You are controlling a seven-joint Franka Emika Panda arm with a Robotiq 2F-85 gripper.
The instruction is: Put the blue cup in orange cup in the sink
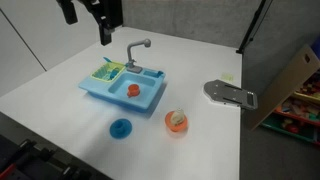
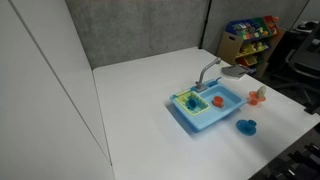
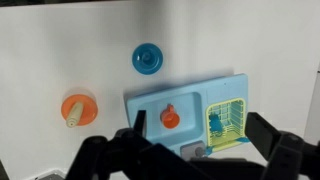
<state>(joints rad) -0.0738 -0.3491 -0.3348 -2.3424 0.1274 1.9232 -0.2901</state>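
The light-blue sink [image 1: 150, 98] with a grey faucet [image 1: 135, 50] stands mid-table and shows in both exterior views [image 2: 228, 112] and in the wrist view [image 3: 150, 105]. The small orange cup [image 1: 133, 90] [image 2: 218, 101] [image 3: 170, 118] stands in its basin. A small blue item, apparently the blue cup [image 3: 214, 124] [image 1: 103, 70], lies in the green-yellow side compartment [image 3: 238, 108]. My gripper [image 1: 104, 35] hangs high above the table's near side. In the wrist view its jaws [image 3: 200, 128] are wide open and empty.
A flat blue round disc [image 1: 121, 128] [image 3: 148, 58] and a wider orange bowl with a pale item [image 1: 177, 121] [image 3: 78, 108] lie on the white table in front of the sink. A grey flat tool [image 1: 230, 94] lies near the table's edge.
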